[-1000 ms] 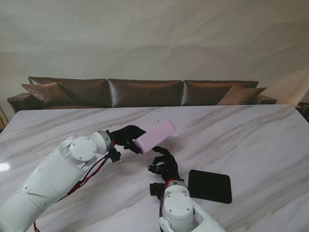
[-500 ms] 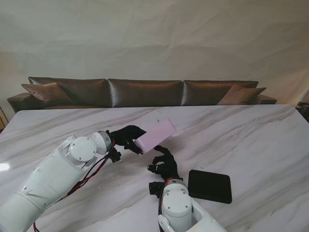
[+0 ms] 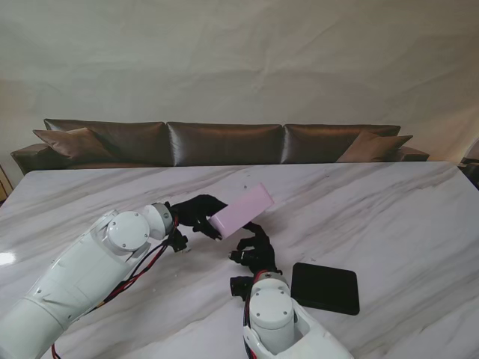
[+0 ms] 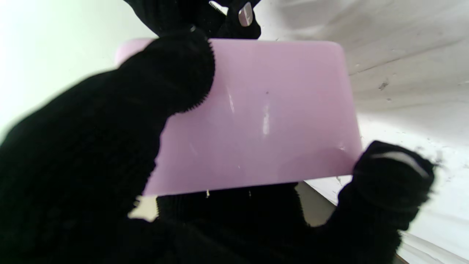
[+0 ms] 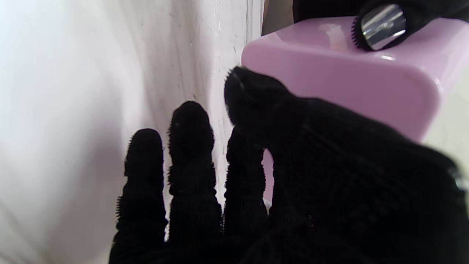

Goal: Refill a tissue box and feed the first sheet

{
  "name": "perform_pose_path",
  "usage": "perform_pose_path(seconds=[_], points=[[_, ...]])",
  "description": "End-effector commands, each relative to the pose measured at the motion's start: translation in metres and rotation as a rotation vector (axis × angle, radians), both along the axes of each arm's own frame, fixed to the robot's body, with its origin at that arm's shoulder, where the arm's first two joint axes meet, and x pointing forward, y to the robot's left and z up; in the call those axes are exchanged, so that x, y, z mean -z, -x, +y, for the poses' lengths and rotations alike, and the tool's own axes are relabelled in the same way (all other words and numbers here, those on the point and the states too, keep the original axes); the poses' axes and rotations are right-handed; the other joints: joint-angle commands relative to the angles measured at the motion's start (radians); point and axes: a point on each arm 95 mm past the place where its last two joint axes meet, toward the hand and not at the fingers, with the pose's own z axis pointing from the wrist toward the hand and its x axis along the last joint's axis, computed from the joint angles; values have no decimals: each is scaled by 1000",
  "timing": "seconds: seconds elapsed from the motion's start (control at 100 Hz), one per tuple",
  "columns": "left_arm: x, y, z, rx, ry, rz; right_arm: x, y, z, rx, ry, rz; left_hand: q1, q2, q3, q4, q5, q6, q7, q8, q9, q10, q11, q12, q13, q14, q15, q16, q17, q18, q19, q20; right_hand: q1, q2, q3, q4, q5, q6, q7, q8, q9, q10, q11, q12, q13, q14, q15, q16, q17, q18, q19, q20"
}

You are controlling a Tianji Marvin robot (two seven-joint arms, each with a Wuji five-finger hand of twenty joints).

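From the stand's view, the left hand (image 3: 196,213) in its black glove grips one end of a pink box (image 3: 242,209) and holds it off the marble table (image 3: 389,217), tilted so that its far end points up and to the right. The right hand (image 3: 254,250) sits just nearer to me than the box, fingers spread and raised toward the box's underside; whether they touch it cannot be told from here. A flat black pad (image 3: 325,288) lies on the table to the right of the right arm, well apart from the box. A brown sofa (image 3: 224,142) runs along the far edge of the table.

In the left wrist view, the box (image 4: 263,117) fills the middle of the picture, its smooth pink face marked with a few pale scuffs. A thick gloved finger (image 4: 168,80) lies across one side of that face and another fingertip (image 4: 394,172) presses at its corner, so the hand is clamped on the box.

In the right wrist view, the right hand's fingers (image 5: 190,146) are stretched out and apart, holding nothing. The thumb (image 5: 256,95) reaches up to the rounded corner of the box (image 5: 351,77), close to it or just touching. A fingertip of the left hand (image 5: 383,25), with a shiny metal pad, rests on the box's face.
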Motion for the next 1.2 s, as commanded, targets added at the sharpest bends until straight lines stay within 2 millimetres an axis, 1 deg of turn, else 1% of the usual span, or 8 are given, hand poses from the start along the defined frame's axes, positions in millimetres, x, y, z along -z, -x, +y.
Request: perform_pose_path(seconds=[0.0,0.27,0.41,0.72,1.0,1.08,1.11,1.19], points=[[-2,1,-3,19,2,4,-3,-2,5,-12,-12,1,92,292,280,169,24,-24,43,17,185,90,351,60,228,67,743,100,-15,-482,296,-12,31,-24,20,-11,-35,-5,-5,-16,1,-34,-2,17,6,-13,38,5,-8,-28,15,16],[-2,0,-3,15,-1,3,-3,-1,9,-21,-47,-4,92,295,277,169,24,-24,43,17,183,90,350,61,228,67,743,100,-16,-482,295,-12,51,-36,29,-15,184,-79,98,13,3,-41,6,18,8,-19,41,1,-5,-30,16,17],[-3,-1,-2,12,-3,3,1,0,7,-17,-59,7,93,296,276,169,23,-23,42,17,183,90,351,62,228,67,743,100,-17,-483,295,-12,51,-38,35,-22,323,-146,210,250,4,-39,8,18,8,-19,44,-1,-6,-31,18,16],[-5,-1,1,2,-11,-2,8,3,-5,-3,-10,21,92,295,275,170,23,-23,42,17,183,90,350,62,228,67,743,101,-17,-484,294,-11,40,-37,34,-20,382,-178,404,526,10,-44,14,22,12,-19,44,-4,-3,-30,21,15],[-5,0,2,1,-10,0,8,6,-11,2,6,22,93,295,275,171,23,-23,42,17,182,89,350,63,228,67,742,101,-17,-484,294,-11,35,-38,32,-18,284,-48,31,247,3,-37,4,20,6,-14,37,-2,-9,-27,18,13],[-4,1,1,3,-9,2,6,7,-10,-5,2,18,93,296,275,171,23,-23,42,17,183,90,350,63,228,67,742,101,-17,-484,294,-11,36,-38,30,-18,220,-36,-34,172,3,-36,3,19,5,-12,35,-1,-10,-25,16,13],[-4,1,1,3,-9,3,5,7,-10,-9,1,17,93,295,275,171,23,-23,42,17,183,90,350,63,228,67,742,101,-17,-484,294,-11,36,-36,29,-16,180,-36,-20,73,2,-36,0,20,2,-11,31,1,-13,-26,13,15],[-4,1,0,5,-8,4,3,7,-9,-16,-2,14,93,295,275,171,23,-23,42,17,183,90,350,63,228,67,742,101,-17,-484,294,-11,37,-30,28,-16,83,-29,-48,40,0,-33,-3,19,0,-10,30,2,-14,-27,12,15]])
